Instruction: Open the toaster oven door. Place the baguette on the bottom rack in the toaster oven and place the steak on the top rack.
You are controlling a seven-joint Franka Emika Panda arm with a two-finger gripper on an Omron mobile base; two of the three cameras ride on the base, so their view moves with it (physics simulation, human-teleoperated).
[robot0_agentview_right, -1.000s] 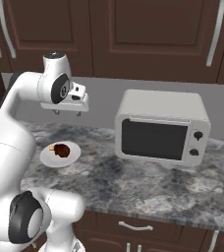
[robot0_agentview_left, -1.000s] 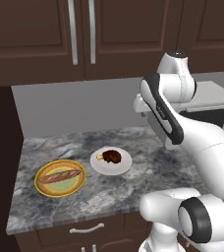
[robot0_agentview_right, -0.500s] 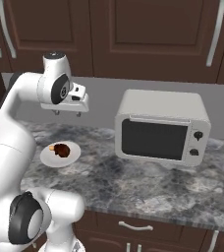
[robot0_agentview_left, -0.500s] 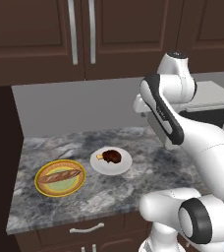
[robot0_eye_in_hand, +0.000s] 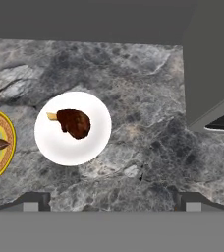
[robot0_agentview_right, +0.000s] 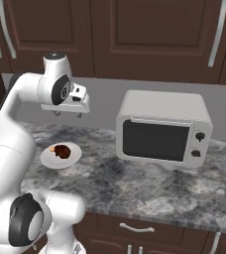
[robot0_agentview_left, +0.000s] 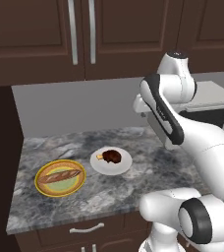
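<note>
— How many plates sit on the counter (robot0_agentview_left: 148, 170), counting outward from its front edge?

— Two. Nearest that edge is one yellow plate (robot0_agentview_left: 60, 178) with a green centre, and one baguette (robot0_agentview_left: 59, 175) lies on it. A little farther back, and nearer the toaster oven (robot0_agentview_right: 163, 129), is one white plate (robot0_agentview_left: 111, 161) carrying one steak (robot0_agentview_left: 112, 156), dark with a pale end.

— And the oven itself?

— One toaster oven, standing at the back of the counter by the wall, well apart from both plates. Its door (robot0_agentview_right: 156, 140) is shut, the dark glass facing forward. Two knobs (robot0_agentview_right: 197, 144) sit to the right of the door, one above the other.

— Where is the gripper (robot0_agentview_right: 68, 113)?

— Up in the air, between the white plate and the toaster oven, pointing down at the counter. The fingertips (robot0_eye_in_hand: 35, 201) stand wide apart with nothing between them.

— Anything beyond the oven?

— Dark wooden cabinets (robot0_agentview_right: 149, 34) with long silver handles, hanging on the wall above it.
</note>
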